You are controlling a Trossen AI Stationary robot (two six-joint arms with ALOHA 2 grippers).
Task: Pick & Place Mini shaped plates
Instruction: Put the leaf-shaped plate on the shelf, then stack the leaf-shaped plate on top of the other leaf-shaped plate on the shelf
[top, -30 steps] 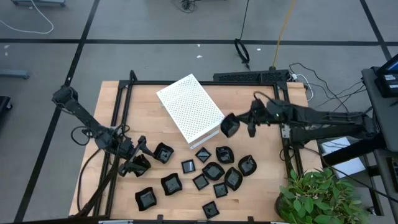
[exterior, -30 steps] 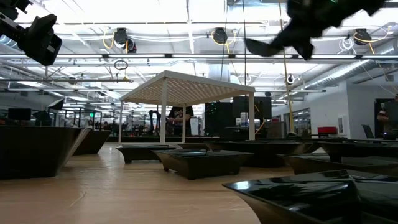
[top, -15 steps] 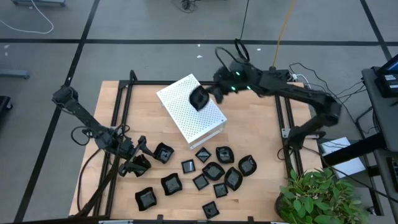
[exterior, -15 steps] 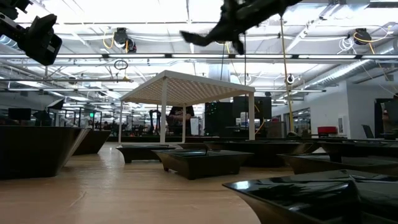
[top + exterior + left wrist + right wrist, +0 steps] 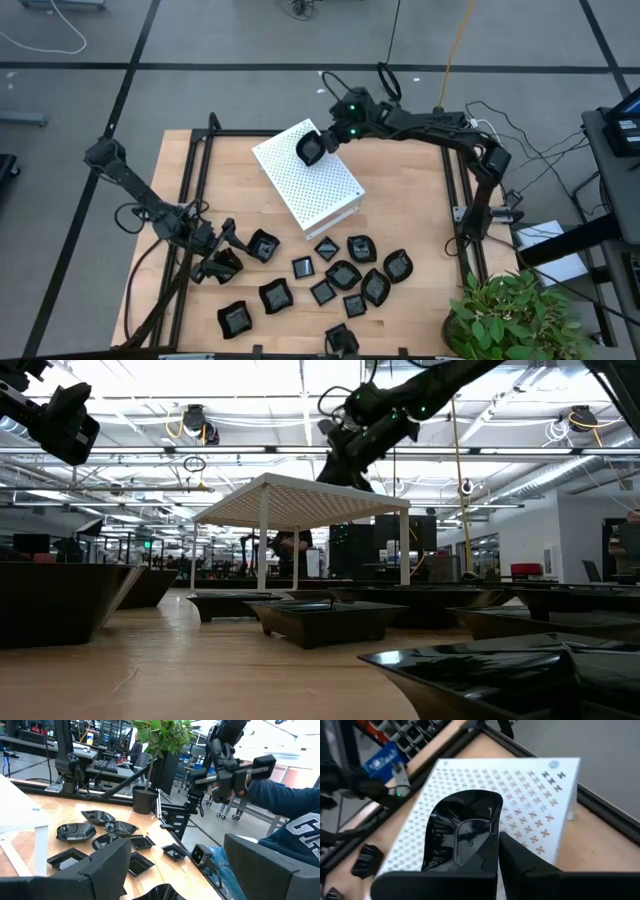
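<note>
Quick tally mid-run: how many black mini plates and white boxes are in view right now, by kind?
Black mini plates lying loose: 13 that show clearly
Black mini plate held in the right gripper, above the box: 1
White perforated box: 1
Total: 15

The plates [image 5: 342,274] are glossy black. The box [image 5: 306,176] is white, its top dotted all over with small perforations. The table [image 5: 410,205] is pale wood grain with a black frame. The arms are dark; the plant [image 5: 510,315] is green.
</note>
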